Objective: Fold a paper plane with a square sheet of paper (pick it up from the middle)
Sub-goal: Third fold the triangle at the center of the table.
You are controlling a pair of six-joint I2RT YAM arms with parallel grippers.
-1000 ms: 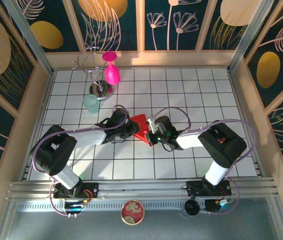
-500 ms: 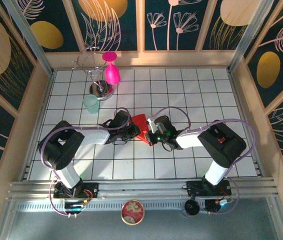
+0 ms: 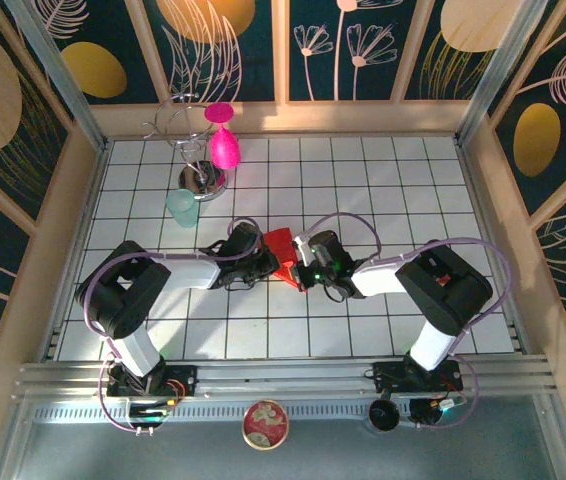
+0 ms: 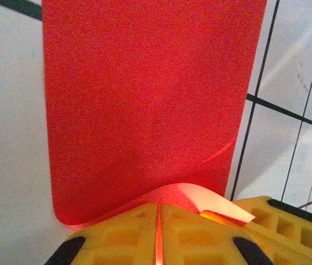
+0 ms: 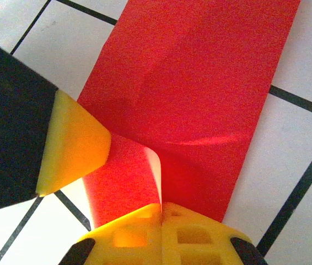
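The red sheet of paper (image 3: 281, 244) lies at the middle of the tiled table, folded into a narrower band. In the left wrist view the paper (image 4: 145, 99) stretches away flat, and its near edge curls up into my left gripper (image 4: 159, 208), whose yellow fingers are almost shut on it. My right gripper (image 5: 161, 208) is shut on the same edge of the paper (image 5: 200, 83), where a flap stands up showing its pale underside. One of the left gripper's fingers (image 5: 73, 144) shows close by in the right wrist view. From above, the left gripper (image 3: 267, 262) and right gripper (image 3: 301, 272) meet at the paper.
A magenta goblet (image 3: 223, 140) hangs on a wire stand (image 3: 201, 180) at the back left, with a pale teal cup (image 3: 182, 207) just in front. A round tin (image 3: 265, 424) lies on the front rail. Wooden walls ring the table.
My left arm has lowered a little at the paper and its jaws have almost closed on the near edge. The right arm and the paper have stayed put.
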